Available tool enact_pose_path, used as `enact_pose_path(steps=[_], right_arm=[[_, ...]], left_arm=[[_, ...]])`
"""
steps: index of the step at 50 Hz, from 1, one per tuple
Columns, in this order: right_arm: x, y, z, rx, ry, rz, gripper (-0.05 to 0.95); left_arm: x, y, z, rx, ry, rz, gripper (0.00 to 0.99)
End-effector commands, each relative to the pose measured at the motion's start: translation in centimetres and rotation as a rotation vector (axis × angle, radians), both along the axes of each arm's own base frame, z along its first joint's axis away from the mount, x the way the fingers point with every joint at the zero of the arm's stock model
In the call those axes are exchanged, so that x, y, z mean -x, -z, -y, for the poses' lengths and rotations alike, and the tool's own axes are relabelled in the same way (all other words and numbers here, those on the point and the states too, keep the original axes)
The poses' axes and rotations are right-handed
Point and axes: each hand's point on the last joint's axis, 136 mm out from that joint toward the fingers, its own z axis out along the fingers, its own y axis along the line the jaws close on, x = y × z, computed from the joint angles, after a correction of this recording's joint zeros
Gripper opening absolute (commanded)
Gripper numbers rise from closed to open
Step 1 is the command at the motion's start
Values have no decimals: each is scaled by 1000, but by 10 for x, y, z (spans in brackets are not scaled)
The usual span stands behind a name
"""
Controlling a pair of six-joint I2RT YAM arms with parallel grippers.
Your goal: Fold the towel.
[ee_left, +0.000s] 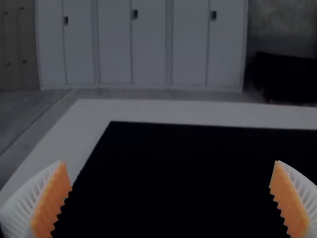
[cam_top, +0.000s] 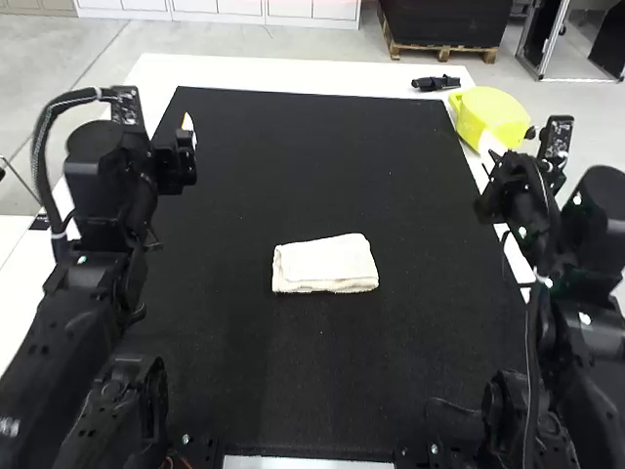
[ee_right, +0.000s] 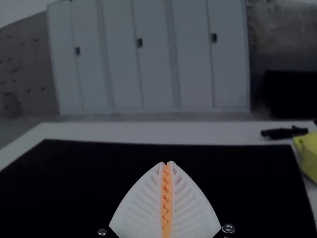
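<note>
While the black mat (cam_top: 293, 156) covers most of the table (cam_top: 293, 76), the towel (cam_top: 325, 264) lies folded around the mat's middle. Left gripper (cam_top: 187, 127): fingers wide apart, empty. Right gripper (cam_top: 496, 184), right side: fingers closed against each other.

high: above, behind, forward + down | wrists: closer, forward | shared: mat's far edge (cam_top: 312, 98)

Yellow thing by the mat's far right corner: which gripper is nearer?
Right. The right gripper is just this side of the yellow thing; the left gripper is across the mat, by its left edge.
</note>
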Motion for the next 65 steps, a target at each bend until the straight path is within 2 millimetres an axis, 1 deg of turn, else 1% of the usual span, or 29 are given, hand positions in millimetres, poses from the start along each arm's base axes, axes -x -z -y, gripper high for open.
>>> enact_pose_path(steps=[1,15,23,28,34,36,41,47,52,56,58,63,65], right_arm=[[13,-12,-7,-10,-35,58,-20],[28,-30,-6,-42,-35,133,-20],[35,-37,-6,-66,-36,167,-20],[42,-43,-7,-79,-43,200,-20],[49,-49,-5,-85,-35,240,-20],[49,-53,1,-97,1,257,-20],[49,-56,6,-105,26,270,-20],[47,-55,13,-119,67,271,-20],[44,-53,24,-139,129,267,-20],[42,-50,30,-151,163,260,-18],[40,-47,32,-154,172,252,-20],[36,-37,33,-164,173,212,-18],[34,-32,34,-176,176,190,-20]], left_arm=[[12,-17,8,-18,38,77,943],[34,-43,14,-32,65,199,941],[54,-60,17,-42,74,292,941],[67,-71,18,-47,73,349,925],[72,-75,19,-51,79,373,925],[73,-75,19,-52,79,378,925],[74,-77,19,-52,79,384,925],[79,-79,18,-52,71,402,925],[86,-84,12,-46,34,438,925],[86,-85,9,-40,21,444,925],[87,-86,9,-35,21,448,908],[85,-82,7,-24,15,440,907],[81,-75,8,-26,20,420,907]])
